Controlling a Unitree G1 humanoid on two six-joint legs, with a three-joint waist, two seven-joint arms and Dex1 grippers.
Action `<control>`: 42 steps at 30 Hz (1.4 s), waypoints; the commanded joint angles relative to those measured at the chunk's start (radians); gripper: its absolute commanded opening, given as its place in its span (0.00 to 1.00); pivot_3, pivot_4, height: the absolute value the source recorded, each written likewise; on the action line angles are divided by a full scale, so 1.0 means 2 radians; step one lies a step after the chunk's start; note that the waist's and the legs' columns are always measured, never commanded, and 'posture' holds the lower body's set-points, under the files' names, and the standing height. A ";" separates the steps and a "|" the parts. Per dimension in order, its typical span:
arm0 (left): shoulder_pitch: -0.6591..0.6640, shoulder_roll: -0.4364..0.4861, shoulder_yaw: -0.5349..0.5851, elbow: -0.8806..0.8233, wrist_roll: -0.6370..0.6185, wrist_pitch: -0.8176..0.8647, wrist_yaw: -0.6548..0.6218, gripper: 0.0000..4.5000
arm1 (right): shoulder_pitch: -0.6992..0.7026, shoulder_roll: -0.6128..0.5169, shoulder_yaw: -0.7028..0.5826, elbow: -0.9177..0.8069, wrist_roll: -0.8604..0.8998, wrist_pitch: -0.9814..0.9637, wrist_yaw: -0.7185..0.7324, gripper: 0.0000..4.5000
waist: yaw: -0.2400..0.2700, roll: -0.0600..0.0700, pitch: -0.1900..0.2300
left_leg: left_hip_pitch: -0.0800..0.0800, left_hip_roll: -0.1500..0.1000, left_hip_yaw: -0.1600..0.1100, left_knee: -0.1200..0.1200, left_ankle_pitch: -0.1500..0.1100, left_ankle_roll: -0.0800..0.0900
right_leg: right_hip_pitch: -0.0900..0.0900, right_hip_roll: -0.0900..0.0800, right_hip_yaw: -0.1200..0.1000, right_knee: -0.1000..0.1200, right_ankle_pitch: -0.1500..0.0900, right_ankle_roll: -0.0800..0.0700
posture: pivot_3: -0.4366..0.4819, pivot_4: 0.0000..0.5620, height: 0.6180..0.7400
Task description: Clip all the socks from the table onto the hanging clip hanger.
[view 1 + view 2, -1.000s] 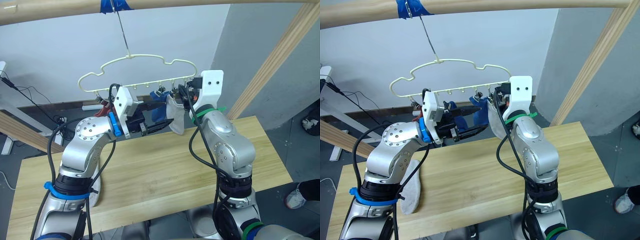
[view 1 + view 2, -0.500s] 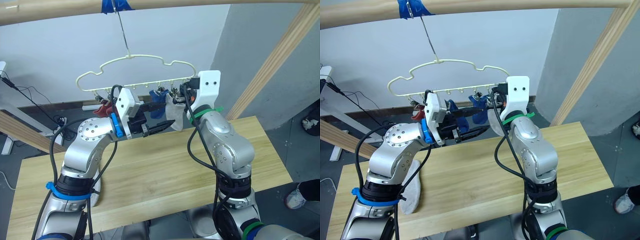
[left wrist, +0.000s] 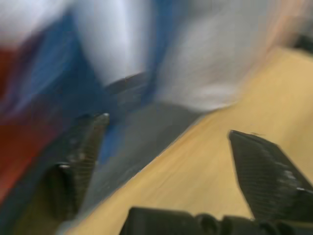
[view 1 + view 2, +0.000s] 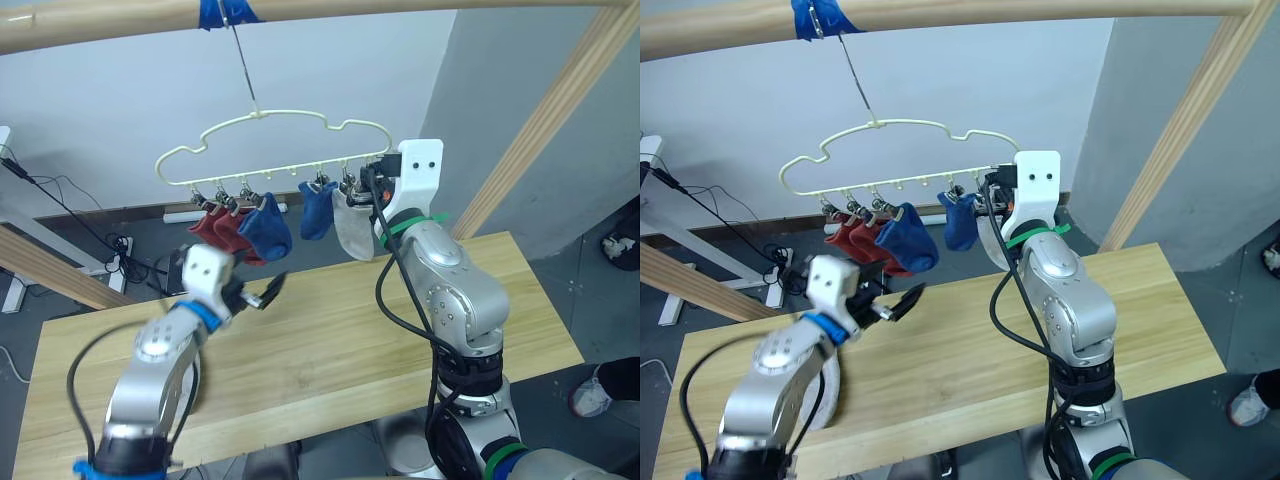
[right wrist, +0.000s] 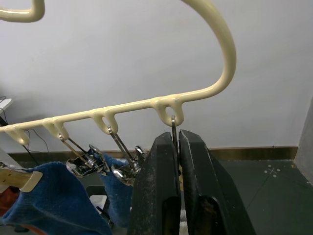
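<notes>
1. Hanger (image 4: 275, 140) hangs by its hook from the wooden pole (image 4: 100, 20), at the blue tape (image 4: 228, 10), above the far edge of the table (image 4: 330, 340).
2. On the hanger's bar, from the robot's left: two red socks (image 4: 215, 232) bunched together, a blue sock (image 4: 266, 228) overlapping them, two empty clip loops, a second blue sock (image 4: 317, 210), then a grey sock (image 4: 352, 226) next to the right arm.
3. Another grey sock (image 4: 830, 385) lies on the table at the robot's left, mostly hidden behind the left arm.
4. Right gripper (image 5: 176, 161) is raised at the right end of the bar; fingers pressed together on the thin metal wire of the end clip (image 5: 173, 128), just under its hanger loop.
5. Right wrist view: two more clips (image 5: 105, 164) hang from the next loops, blue sock fabric below them.
6. Left gripper (image 4: 268, 292) is below the hung socks, over the table, apart from the hanger; fingers spread, nothing between them.
7. Left wrist view is blurred: the two fingers (image 3: 78, 156) stand wide apart, wood below, red, blue and grey sock colours ahead.
8. Cables and a power strip (image 4: 185, 213) lie on the floor behind the table.
</notes>
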 commanded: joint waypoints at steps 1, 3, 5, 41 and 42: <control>0.020 -0.016 0.048 -0.015 0.010 0.009 0.064 0.99 | -0.016 0.021 0.005 -0.012 0.008 -0.011 0.001 0.00 | 0.004 0.000 0.000 | 0.000 0.000 0.000 0.000 0.000 0.000 | 0.000 0.000 0.000 0.000 0.000 0.000 | 0.16 0.43 1.00; 0.035 -0.031 0.075 -0.001 0.000 0.015 0.086 0.99 | -0.016 0.020 0.006 -0.013 0.009 -0.009 0.003 0.00 | 0.010 0.000 0.000 | 0.000 0.000 -0.001 0.001 0.000 0.000 | 0.000 0.000 -0.001 0.001 0.000 0.000 | 0.17 0.44 1.00; 0.048 -0.036 0.093 0.016 -0.001 0.018 0.097 0.99 | -0.017 0.019 0.007 -0.013 0.009 -0.007 0.005 0.00 | 0.013 0.000 0.000 | 0.000 0.000 0.000 0.001 0.000 0.000 | 0.000 0.000 -0.001 0.001 0.000 0.000 | 0.17 0.44 1.00; 0.041 -0.004 0.073 0.157 0.002 0.068 0.064 0.46 | -0.016 0.017 0.019 -0.017 0.006 -0.002 0.016 0.00 | 0.012 0.000 -0.003 | 0.001 0.003 0.001 0.000 0.000 0.000 | 0.000 0.004 0.000 0.001 0.001 -0.002 | 0.15 0.42 1.00; 0.041 -0.002 0.071 0.158 0.002 0.065 0.061 0.42 | -0.016 0.017 0.020 -0.017 0.005 -0.002 0.016 0.00 | 0.012 0.000 -0.003 | 0.001 0.003 0.001 0.000 0.000 0.000 | 0.000 0.004 0.000 0.000 0.001 -0.002 | 0.15 0.42 1.00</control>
